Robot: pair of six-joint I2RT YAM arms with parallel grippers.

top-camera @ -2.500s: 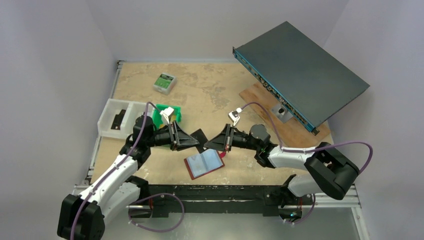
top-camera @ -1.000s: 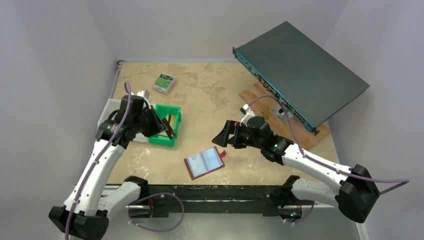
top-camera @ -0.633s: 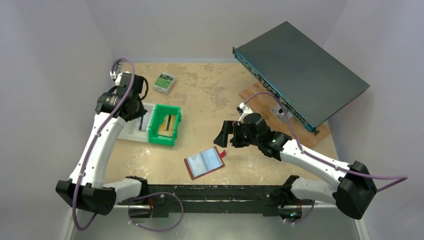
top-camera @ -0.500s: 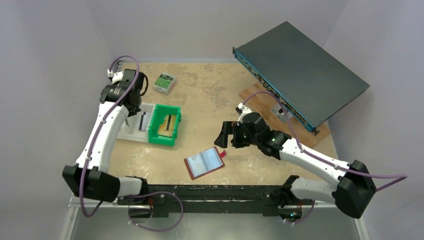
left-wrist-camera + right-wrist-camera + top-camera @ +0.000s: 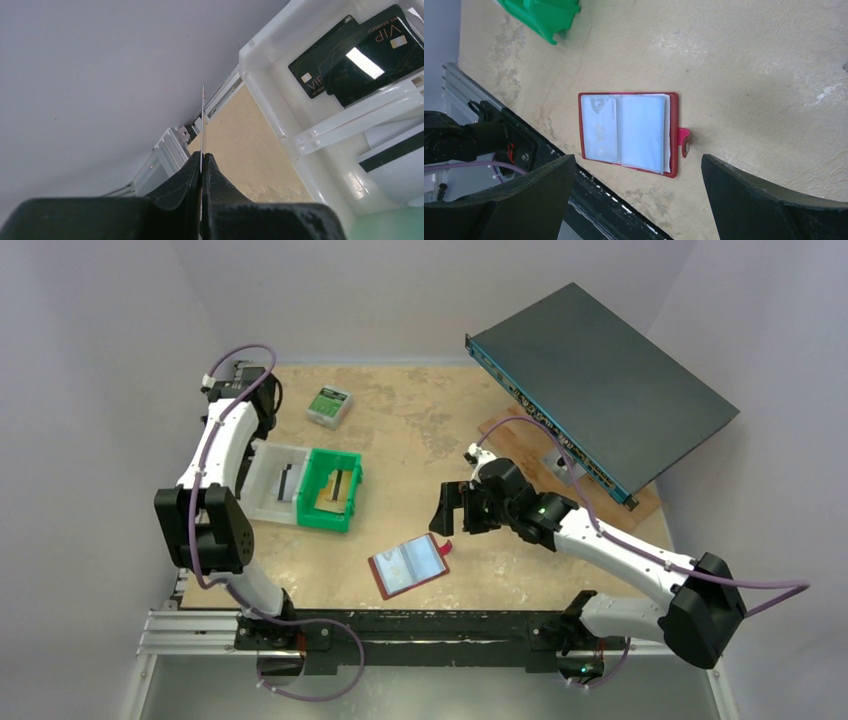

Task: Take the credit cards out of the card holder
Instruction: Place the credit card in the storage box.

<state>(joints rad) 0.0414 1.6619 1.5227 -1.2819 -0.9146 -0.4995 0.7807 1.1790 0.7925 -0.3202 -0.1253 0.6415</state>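
The red card holder (image 5: 408, 566) lies open and flat near the table's front edge, its pale blue pockets (image 5: 629, 132) facing up; a pale card (image 5: 599, 129) shows in one pocket. My right gripper (image 5: 638, 157) hangs open above it, touching nothing. My left gripper (image 5: 202, 156) is shut on a thin credit card (image 5: 202, 120), seen edge-on, held by the left wall beside the white tray (image 5: 280, 125). Black VIP credit cards (image 5: 350, 55) lie in that tray, and a white card with a black stripe (image 5: 395, 160) sits in a nearer compartment.
A green bin (image 5: 330, 490) stands against the white tray (image 5: 262, 502). A small green-and-white box (image 5: 329, 403) sits at the back left. A dark flat device (image 5: 600, 380) leans on a wooden board (image 5: 520, 435) at the right. Grey walls close in the left and back.
My left arm swung from the table's middle to the far left, past the green bin and white tray, carrying the card. My right gripper drew back a little, now open. The card holder has not moved.
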